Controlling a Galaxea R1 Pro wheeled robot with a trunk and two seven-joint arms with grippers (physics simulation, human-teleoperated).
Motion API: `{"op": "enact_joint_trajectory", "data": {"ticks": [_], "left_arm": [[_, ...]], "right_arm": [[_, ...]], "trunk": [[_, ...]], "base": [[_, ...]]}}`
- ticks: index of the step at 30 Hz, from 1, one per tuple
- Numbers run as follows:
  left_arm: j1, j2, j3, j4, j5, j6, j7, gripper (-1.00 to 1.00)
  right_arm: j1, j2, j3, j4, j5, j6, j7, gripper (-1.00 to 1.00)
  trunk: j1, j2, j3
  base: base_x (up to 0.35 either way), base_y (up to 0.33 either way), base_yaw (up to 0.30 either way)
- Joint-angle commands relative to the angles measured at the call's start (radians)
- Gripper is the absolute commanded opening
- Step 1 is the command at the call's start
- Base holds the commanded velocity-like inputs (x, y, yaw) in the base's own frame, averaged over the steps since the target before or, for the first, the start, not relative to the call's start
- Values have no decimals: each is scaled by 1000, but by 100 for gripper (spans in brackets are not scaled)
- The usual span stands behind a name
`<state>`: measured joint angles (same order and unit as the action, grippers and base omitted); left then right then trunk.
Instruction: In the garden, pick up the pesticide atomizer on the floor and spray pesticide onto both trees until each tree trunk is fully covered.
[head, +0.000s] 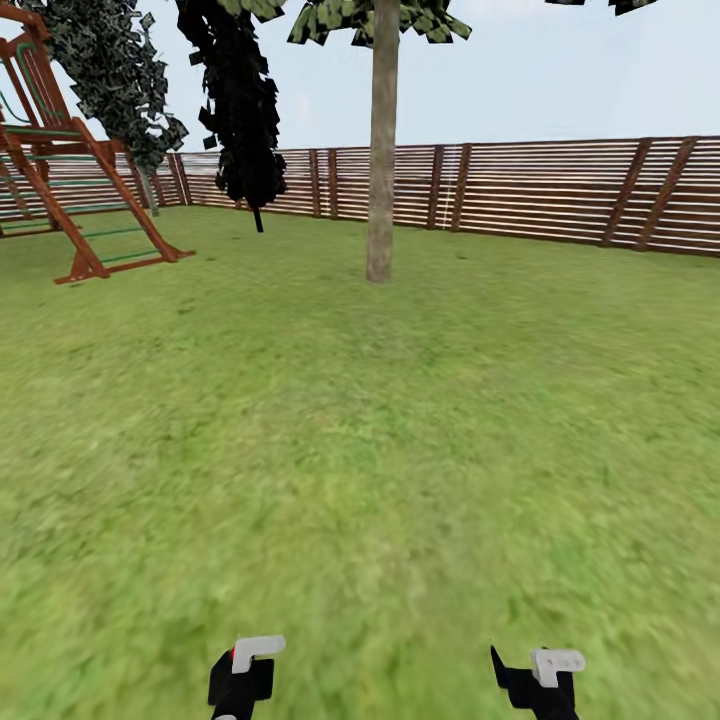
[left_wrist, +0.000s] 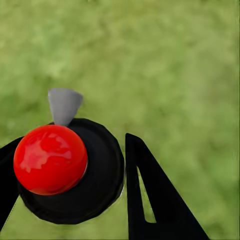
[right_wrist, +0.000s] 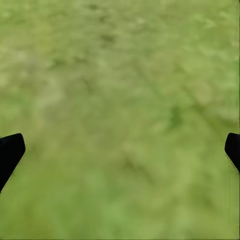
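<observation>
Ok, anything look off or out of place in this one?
Mainly the black tree by the fence: its crown renders almost solid black, unlike the green-flecked crowns beside it. Nothing spilled or toppled on the lawn; the pesticide atomizer sits in the left gripper.

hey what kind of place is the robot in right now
Most likely a fenced back garden: a green lawn bounded by a brown slatted wooden fence, a tree standing on the grass, and a wooden play frame at one side.
</observation>
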<state>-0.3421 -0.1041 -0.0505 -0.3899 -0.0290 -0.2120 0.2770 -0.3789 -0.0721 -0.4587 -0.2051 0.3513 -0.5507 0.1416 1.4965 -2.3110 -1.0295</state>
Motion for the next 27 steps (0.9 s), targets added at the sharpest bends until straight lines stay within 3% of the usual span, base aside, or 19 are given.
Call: {"op": "enact_joint_trajectory", "data": {"ticks": [1,27], "left_arm": [[0,0,0,0,0,0,0,-100],[0,0,0,0,0,0,-1,-100]], "right_arm": [[0,0,0,0,0,0,0,100],[0,0,0,0,0,0,-1,100]], "trunk": [[0,0,2],[0,0,6]], "base": [[339,0,0],[339,0,0]]}}
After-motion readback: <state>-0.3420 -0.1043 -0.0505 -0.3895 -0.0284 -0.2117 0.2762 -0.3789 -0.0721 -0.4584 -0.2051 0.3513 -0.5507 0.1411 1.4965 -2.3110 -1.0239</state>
